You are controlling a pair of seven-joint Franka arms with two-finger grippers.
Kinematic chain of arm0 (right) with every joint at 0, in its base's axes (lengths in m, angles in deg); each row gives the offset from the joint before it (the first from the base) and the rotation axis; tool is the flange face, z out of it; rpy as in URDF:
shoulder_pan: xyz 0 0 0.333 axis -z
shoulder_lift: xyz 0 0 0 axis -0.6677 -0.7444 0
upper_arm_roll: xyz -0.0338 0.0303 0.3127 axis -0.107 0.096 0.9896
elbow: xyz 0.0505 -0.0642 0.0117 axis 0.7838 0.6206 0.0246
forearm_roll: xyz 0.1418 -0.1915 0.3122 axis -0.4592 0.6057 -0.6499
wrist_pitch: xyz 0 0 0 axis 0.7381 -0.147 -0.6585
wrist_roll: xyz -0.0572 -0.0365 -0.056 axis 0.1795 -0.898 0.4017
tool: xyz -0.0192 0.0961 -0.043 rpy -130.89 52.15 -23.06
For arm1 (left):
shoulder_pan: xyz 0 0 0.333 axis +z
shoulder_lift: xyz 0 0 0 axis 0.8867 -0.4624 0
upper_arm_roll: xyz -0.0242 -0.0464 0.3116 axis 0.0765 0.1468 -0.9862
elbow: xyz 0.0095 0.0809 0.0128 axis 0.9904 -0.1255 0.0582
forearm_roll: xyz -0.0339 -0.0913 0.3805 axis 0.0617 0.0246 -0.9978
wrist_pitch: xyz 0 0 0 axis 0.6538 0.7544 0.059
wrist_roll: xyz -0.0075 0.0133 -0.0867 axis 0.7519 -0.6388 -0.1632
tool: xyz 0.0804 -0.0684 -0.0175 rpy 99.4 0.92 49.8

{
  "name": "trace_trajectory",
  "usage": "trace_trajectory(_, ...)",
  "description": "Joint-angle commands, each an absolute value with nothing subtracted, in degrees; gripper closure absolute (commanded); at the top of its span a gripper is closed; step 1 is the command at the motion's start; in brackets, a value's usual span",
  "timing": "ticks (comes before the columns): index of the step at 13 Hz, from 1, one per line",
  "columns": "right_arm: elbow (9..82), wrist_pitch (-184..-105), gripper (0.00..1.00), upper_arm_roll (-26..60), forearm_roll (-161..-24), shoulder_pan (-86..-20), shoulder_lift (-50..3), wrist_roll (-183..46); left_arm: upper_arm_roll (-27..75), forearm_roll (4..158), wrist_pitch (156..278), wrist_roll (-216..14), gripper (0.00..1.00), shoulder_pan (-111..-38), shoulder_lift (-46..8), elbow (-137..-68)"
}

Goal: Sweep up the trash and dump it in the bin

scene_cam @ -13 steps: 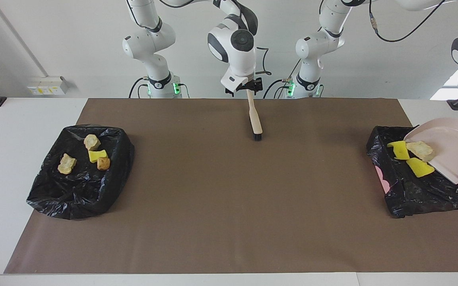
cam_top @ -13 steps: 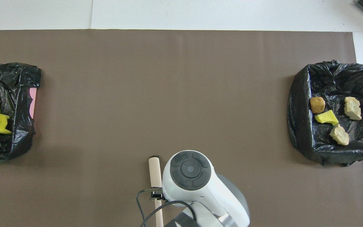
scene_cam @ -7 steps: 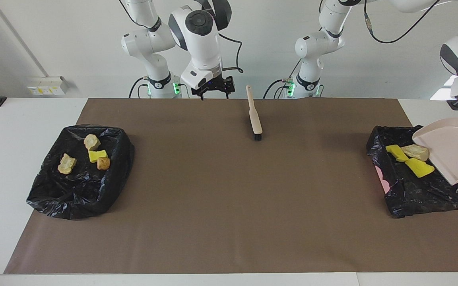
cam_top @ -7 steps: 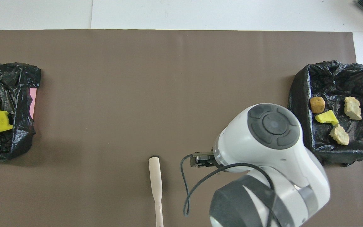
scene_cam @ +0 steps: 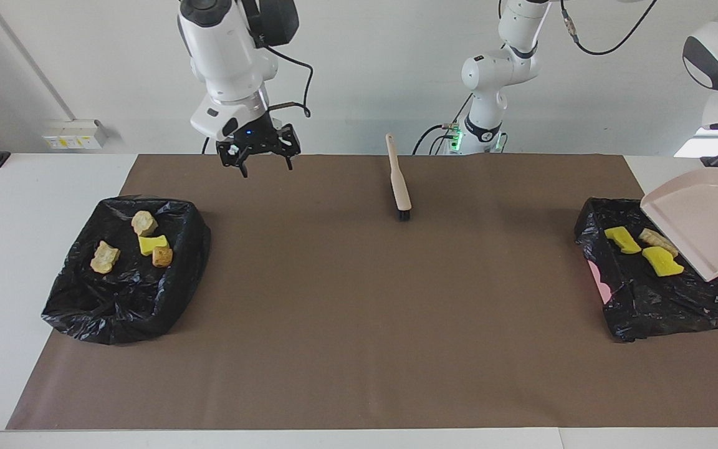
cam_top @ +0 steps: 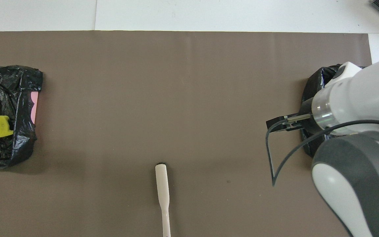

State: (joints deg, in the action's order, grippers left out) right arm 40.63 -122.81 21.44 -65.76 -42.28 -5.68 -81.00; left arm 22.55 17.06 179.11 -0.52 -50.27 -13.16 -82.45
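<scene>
Over the mat (scene_cam: 346, 299) near the robots, the right gripper (scene_cam: 258, 151) hangs with fingers spread and empty. One bin (scene_cam: 125, 274) holds four trash (scene_cam: 145, 243) scraps; the brush (scene_cam: 398, 176) lies midway. At the left arm's end, the left gripper, out of view, is closed on the tilted dustpan (scene_cam: 705, 221) over the second bin (scene_cam: 652, 293), three scraps inside. Dumping looks done; next, set the dustpan down. Nothing blocks that.

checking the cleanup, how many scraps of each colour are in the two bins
yellow sponge pieces: 3, one in the bin at the right arm's end, two in the bin at the left arm's end
tan-brown chunks: 4, three with the first, one with the second
total: 7
</scene>
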Motion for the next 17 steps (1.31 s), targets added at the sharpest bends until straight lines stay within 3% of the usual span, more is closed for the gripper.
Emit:
trace_trajectory(1, 36.81, -120.53, 0.00, 22.49, -60.87, -37.51, -6.68, -78.44, 22.43, 25.06, 172.99, -7.54, 1.00, -52.69, -10.77, -82.65)
trace_trajectory(4, 34.61, -120.18, 0.00, 22.41, -56.88, -34.62, -7.12, -74.65, 22.87, 34.70, 163.76, -28.08, 1.00, -56.48, -8.48, -83.00)
trace_trajectory(6, 30.75, -114.76, 0.00, 22.41, -57.24, -32.58, -7.64, -74.57, 22.96, 42.03, 163.48, -36.11, 1.00, -57.00, -7.25, -84.05)
trace_trajectory(12, 29.94, -113.68, 0.00, 20.22, -62.68, -27.83, -8.44, -77.99, 23.04, 52.76, 166.37, -71.25, 1.00, -72.44, -2.67, -92.66)
trace_trajectory(15, 29.86, -112.98, 0.00, 19.07, -61.99, -28.17, -8.53, -77.47, 22.96, 56.89, 176.00, -88.82, 1.00, -82.38, -4.51, -94.07)
trace_trajectory(17, 29.77, -112.63, 0.00, 11.55, -62.95, -34.03, -8.35, -77.29, 22.96, 58.40, 181.48, -94.15, 1.00, -86.43, -6.18, -95.39)
